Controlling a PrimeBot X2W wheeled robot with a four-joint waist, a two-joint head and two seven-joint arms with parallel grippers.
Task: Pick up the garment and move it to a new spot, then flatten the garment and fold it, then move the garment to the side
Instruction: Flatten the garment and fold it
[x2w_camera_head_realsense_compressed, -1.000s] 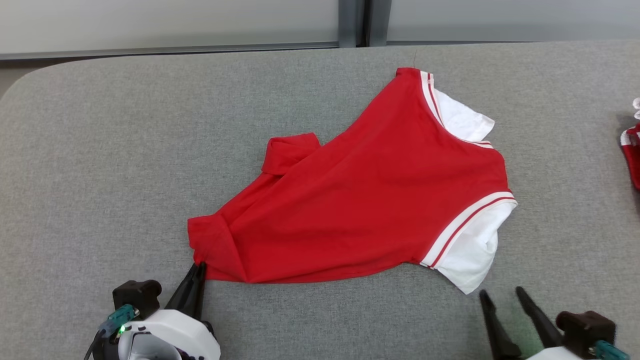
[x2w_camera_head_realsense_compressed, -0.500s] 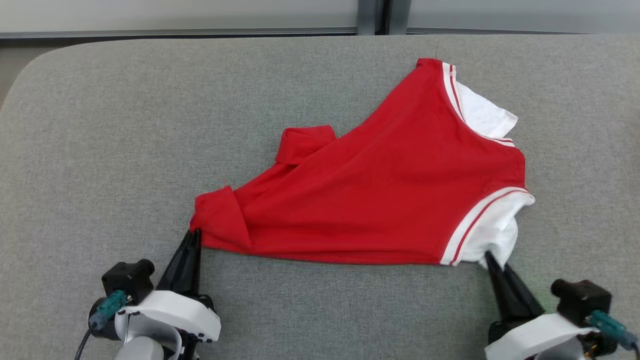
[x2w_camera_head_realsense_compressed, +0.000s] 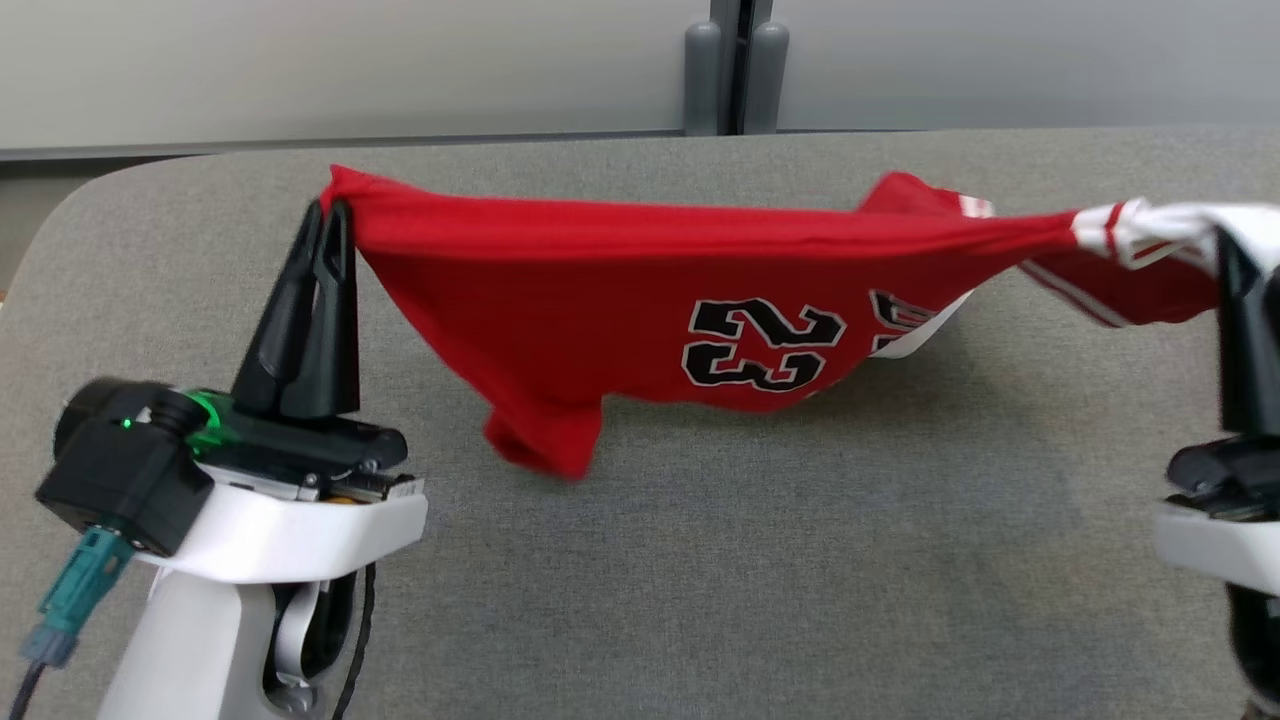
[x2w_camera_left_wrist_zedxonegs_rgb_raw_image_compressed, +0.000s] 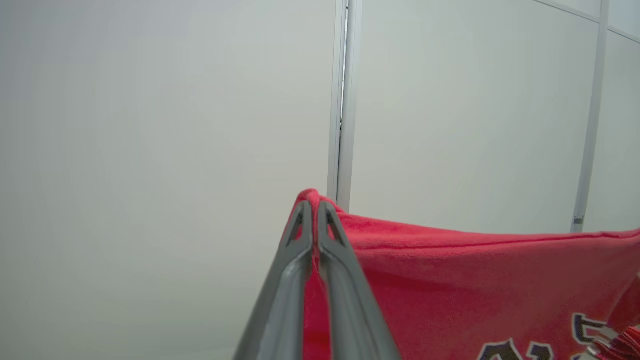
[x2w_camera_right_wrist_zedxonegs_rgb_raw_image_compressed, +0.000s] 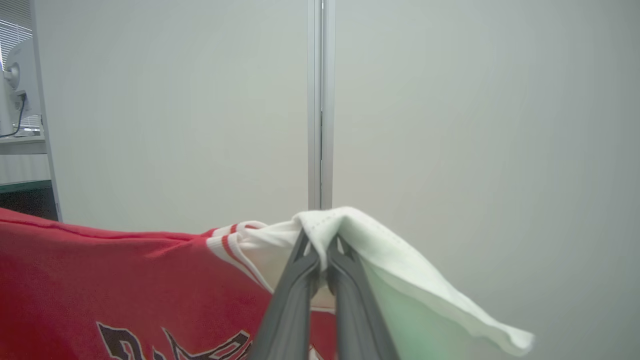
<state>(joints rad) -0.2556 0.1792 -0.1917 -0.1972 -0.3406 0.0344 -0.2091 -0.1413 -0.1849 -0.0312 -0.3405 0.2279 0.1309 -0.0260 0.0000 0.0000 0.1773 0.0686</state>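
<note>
The garment (x2w_camera_head_realsense_compressed: 640, 290) is a red jersey with white striped sleeves and a black "23". It hangs stretched in the air above the grey table (x2w_camera_head_realsense_compressed: 700, 560), sagging in the middle. My left gripper (x2w_camera_head_realsense_compressed: 332, 208) is shut on its red corner at the upper left, fingers pointing up. At the right edge my right gripper (x2w_camera_head_realsense_compressed: 1222, 238) is shut on the white sleeve. In the left wrist view the left gripper (x2w_camera_left_wrist_zedxonegs_rgb_raw_image_compressed: 315, 206) pinches red cloth (x2w_camera_left_wrist_zedxonegs_rgb_raw_image_compressed: 475, 270). In the right wrist view the right gripper (x2w_camera_right_wrist_zedxonegs_rgb_raw_image_compressed: 322, 239) pinches the white sleeve (x2w_camera_right_wrist_zedxonegs_rgb_raw_image_compressed: 380, 250), with red jersey (x2w_camera_right_wrist_zedxonegs_rgb_raw_image_compressed: 100, 270) to its left.
A pale wall with a grey vertical post (x2w_camera_head_realsense_compressed: 735, 65) runs behind the table's far edge. The table's rounded left corner (x2w_camera_head_realsense_compressed: 70, 215) lies near my left arm. Grey tabletop spreads below the hanging cloth.
My right gripper shut on the white sleeve. Both grippers then lifted the jersey off the table, and it now hangs between them with its printed side showing. The head camera has shifted too.
</note>
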